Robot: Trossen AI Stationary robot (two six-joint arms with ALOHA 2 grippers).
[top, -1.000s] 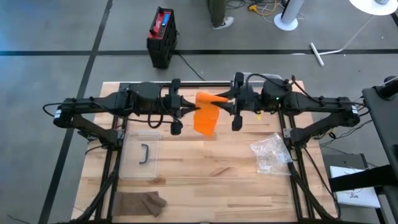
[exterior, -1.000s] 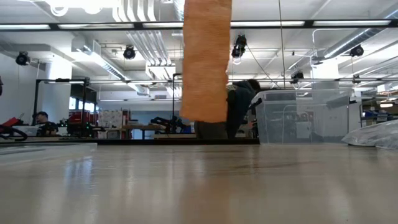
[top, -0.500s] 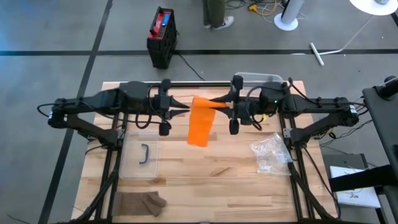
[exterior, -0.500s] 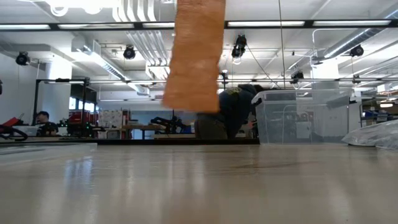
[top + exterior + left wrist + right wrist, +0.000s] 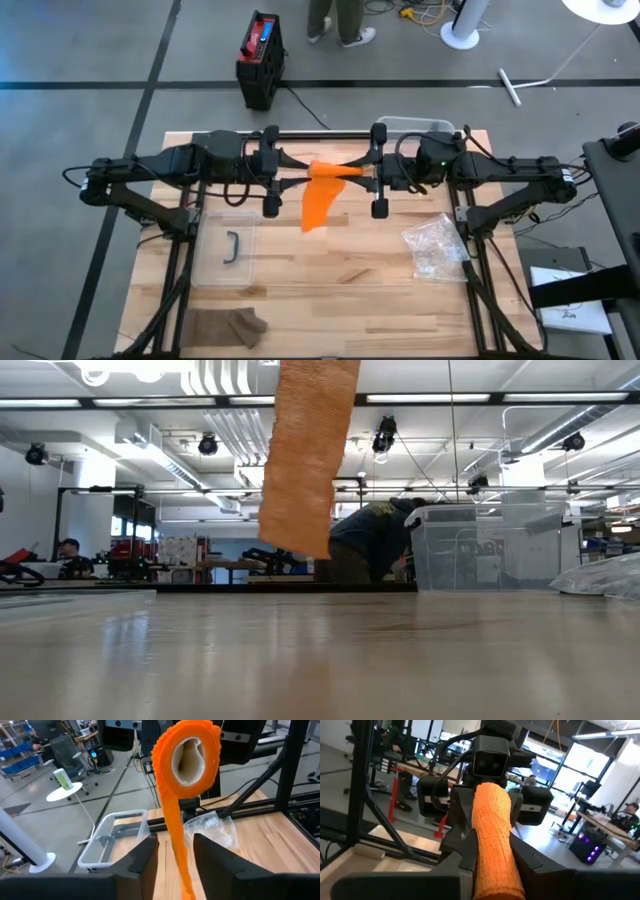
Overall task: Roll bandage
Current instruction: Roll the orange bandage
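Orange woven bandage roll (image 5: 335, 169) held in the air between the two grippers, above the wooden table (image 5: 340, 270). Right gripper (image 5: 362, 171): fingers clamped on the roll, which lies lengthwise between them. Left gripper (image 5: 296, 180): fingers apart, flanking the loose orange tail (image 5: 179, 855) without gripping it; the roll's hollow end faces this gripper. The tail hangs down from the roll, its free end clear of the tabletop.
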